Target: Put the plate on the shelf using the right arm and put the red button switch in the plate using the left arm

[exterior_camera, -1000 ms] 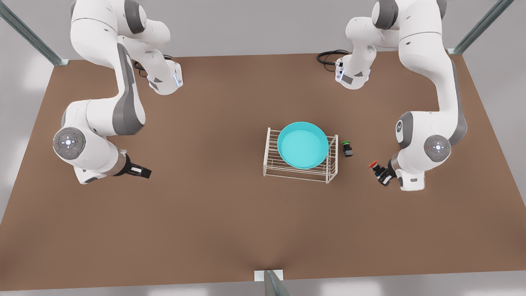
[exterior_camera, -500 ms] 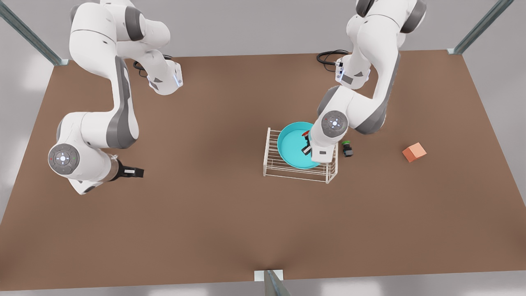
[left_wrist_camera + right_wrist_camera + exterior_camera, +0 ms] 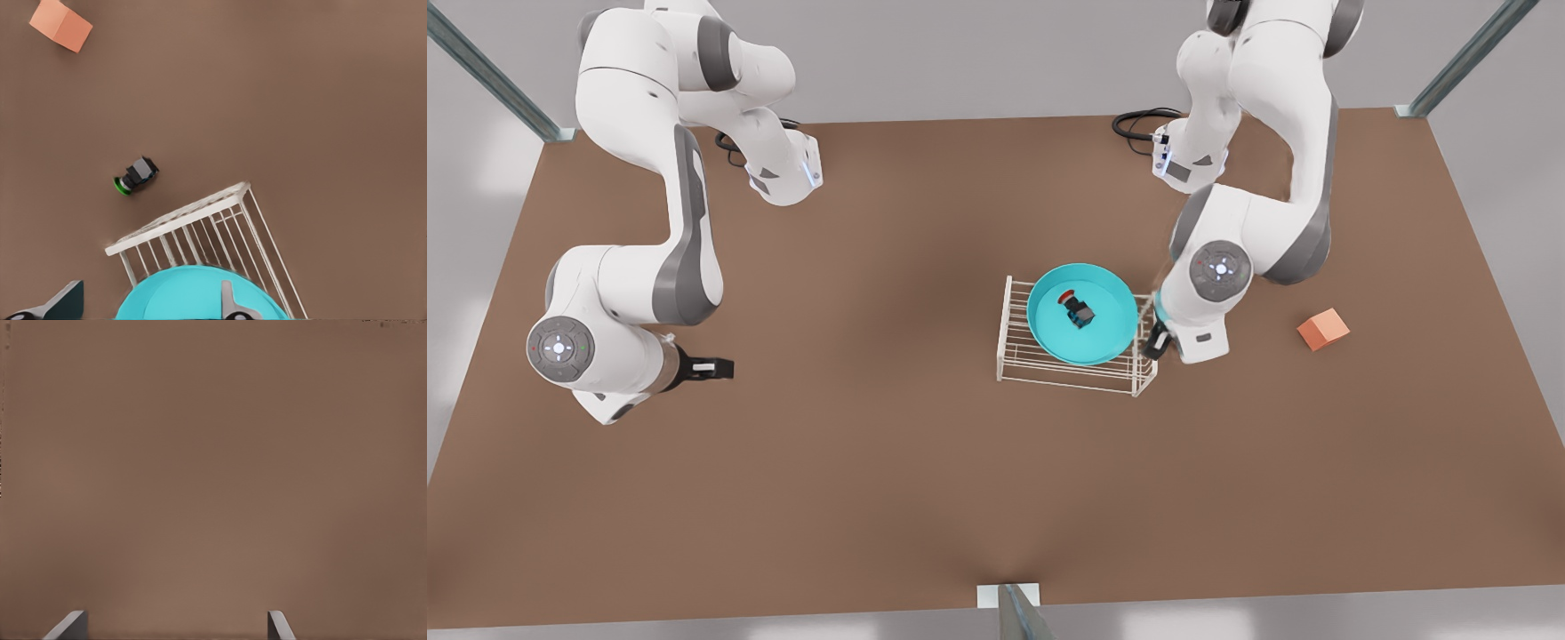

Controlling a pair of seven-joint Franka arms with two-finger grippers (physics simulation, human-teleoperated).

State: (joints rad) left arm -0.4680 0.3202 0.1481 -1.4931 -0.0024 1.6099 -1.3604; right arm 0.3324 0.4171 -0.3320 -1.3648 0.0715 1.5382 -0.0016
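In the front view, the plate (image 3: pixel 1082 313) is seen resting on top of the shelf (image 3: pixel 1076 356), and the red button switch (image 3: pixel 1077 308) lies inside the plate near its middle, tipped on its side. The left gripper (image 3: pixel 1158 340) is placed just beside the shelf's end on the front view's right, above the table (image 3: pixel 889 444); its fingers cannot be judged from here. The right gripper (image 3: pixel 716 366) is held well apart on the front view's left, where that arm waits. An orange cube (image 3: pixel 1323 329) sits further to the front view's right.

In the left wrist view, the fingers (image 3: pixel 63 303) are seen spread, with nothing between them, over the plate's rim and the rack's end; a green-capped switch (image 3: pixel 135 176) lies on the table just beside the shelf.

In the right wrist view, two fingertips (image 3: pixel 70 625) are seen parted over bare table.

Both placements are judged done; the next move would call only for the left arm to be drawn clear without the rack being knocked
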